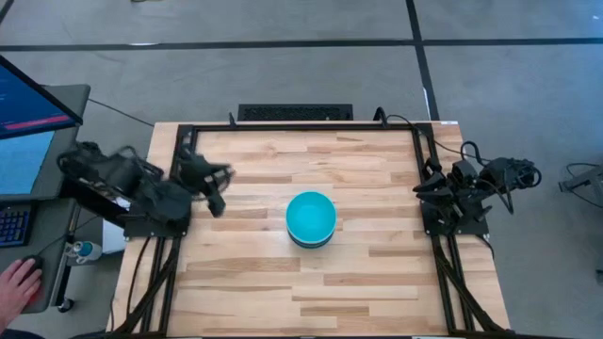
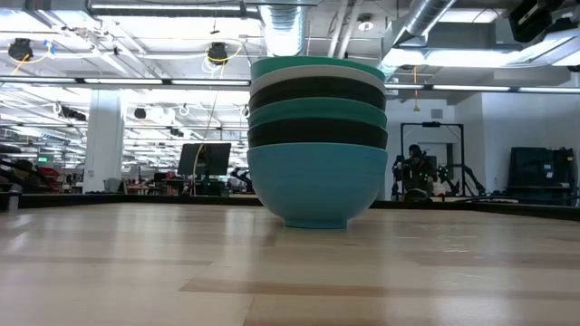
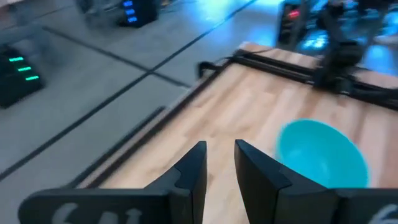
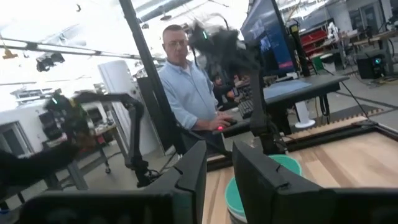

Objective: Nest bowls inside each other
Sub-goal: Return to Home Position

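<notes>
Several bowls stand nested in one stack (image 1: 311, 218) at the middle of the table, resting on the bottom cyan-blue bowl's foot (image 2: 316, 221). Above it the low view shows black, teal-green, black, white and a blue-green rim on top. My left gripper (image 1: 217, 201) hovers over the table's left part, well left of the stack (image 3: 320, 152), with a narrow gap between its fingers (image 3: 221, 152). My right gripper (image 1: 422, 188) waits at the table's right edge, facing the stack (image 4: 264, 171), its fingers (image 4: 217, 155) also slightly apart. Neither touches anything.
A black frame (image 1: 301, 127) borders the table's far, left and right sides. A monitor (image 1: 28, 104) and keyboard stand left of the table, where a person's hand (image 1: 19, 282) rests on a mouse; the person (image 4: 186, 93) shows in the right wrist view. Bare wood surrounds the stack.
</notes>
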`<move>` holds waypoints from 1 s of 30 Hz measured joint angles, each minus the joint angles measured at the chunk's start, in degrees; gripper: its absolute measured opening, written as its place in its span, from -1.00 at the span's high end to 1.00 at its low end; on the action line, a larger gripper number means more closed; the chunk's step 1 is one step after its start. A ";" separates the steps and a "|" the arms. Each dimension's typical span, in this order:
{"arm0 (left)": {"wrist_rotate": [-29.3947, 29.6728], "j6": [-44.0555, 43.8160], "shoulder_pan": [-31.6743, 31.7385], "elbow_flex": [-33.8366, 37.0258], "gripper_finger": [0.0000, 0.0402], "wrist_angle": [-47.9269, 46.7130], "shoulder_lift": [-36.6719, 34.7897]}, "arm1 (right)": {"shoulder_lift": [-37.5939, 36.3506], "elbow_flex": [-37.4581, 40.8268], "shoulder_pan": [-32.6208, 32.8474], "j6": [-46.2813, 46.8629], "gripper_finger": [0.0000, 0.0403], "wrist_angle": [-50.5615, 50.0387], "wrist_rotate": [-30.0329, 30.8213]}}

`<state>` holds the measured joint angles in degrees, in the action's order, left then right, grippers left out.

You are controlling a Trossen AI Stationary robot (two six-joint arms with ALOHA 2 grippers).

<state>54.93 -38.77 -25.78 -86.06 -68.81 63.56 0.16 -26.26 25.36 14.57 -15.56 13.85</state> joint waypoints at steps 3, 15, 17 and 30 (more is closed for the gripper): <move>-1.95 6.52 0.06 16.18 0.64 18.00 -6.08 | -0.02 -0.02 0.00 0.00 0.49 0.64 -0.02; -12.12 15.77 9.85 57.97 0.64 58.39 -29.37 | -0.02 -0.02 -0.02 -1.81 0.49 -5.94 2.75; -17.18 18.09 12.56 62.34 0.64 64.03 -32.55 | -0.02 -0.02 0.00 -1.55 0.49 -6.11 2.69; -33.14 24.16 25.04 69.40 0.64 69.23 -39.27 | -0.01 10.69 0.00 -4.04 0.49 6.92 2.54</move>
<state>21.79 -14.61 -0.74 -16.67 0.42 24.29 0.15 -15.58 25.36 10.52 -8.64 16.39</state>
